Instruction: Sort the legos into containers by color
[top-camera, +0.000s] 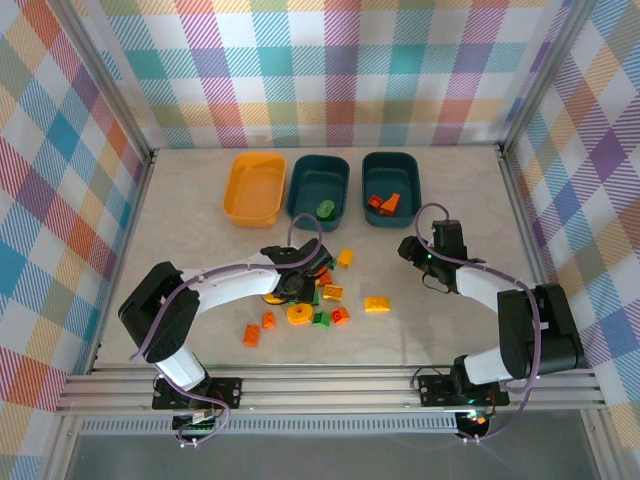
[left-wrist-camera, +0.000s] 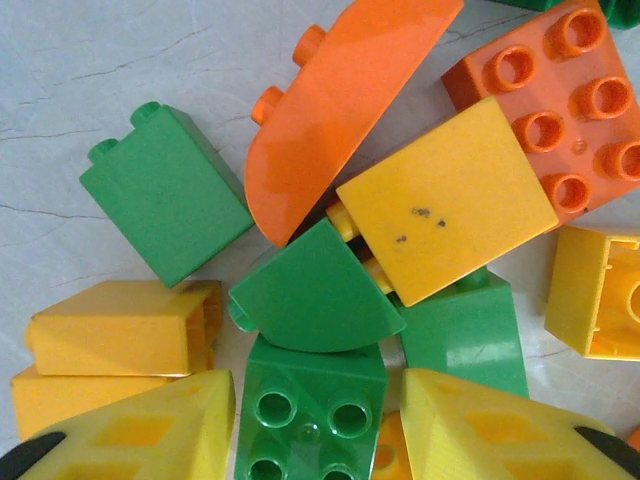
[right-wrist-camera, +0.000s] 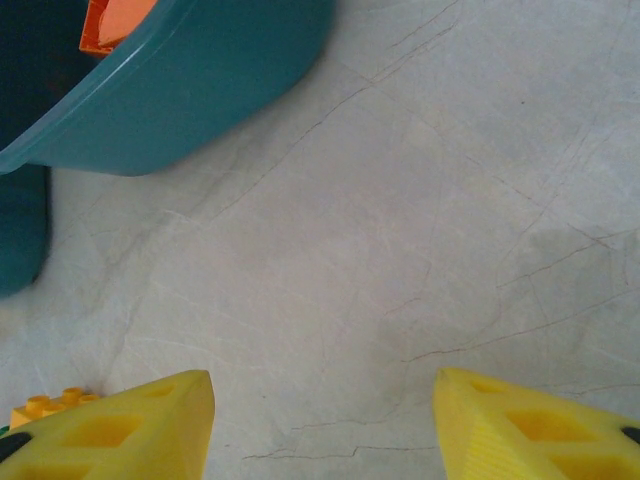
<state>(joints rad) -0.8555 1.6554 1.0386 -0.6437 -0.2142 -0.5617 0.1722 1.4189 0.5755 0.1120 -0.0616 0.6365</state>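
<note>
The pale bench (top-camera: 450, 330) carries everything. At its far side three tubs sit in a row, so each colour gets its own: one yellow tub (top-camera: 255, 190) and two teal ones. The middle teal tub (top-camera: 315, 180) has one green lego (top-camera: 325, 208) in it. The right teal tub (top-camera: 395, 170) has what looks like two orange legos (top-camera: 383, 203). No brick can be seen in the yellow tub. The right gripper (right-wrist-camera: 322, 385) hangs just beside the right teal tub, its jaws apart with only bare bench between them, likely waiting its turn. The left gripper (left-wrist-camera: 318, 385) is low over the heap of loose legos (top-camera: 320, 300) in the middle of the bench, likely to pick one out. Its jaws stand on each side of a green studded brick (left-wrist-camera: 312, 415), but it is too close to tell if they squeeze it. About a dozen bricks lie loose, though the arm hides some. Close up, at least four green, four yellow and two big orange ones show.
</note>
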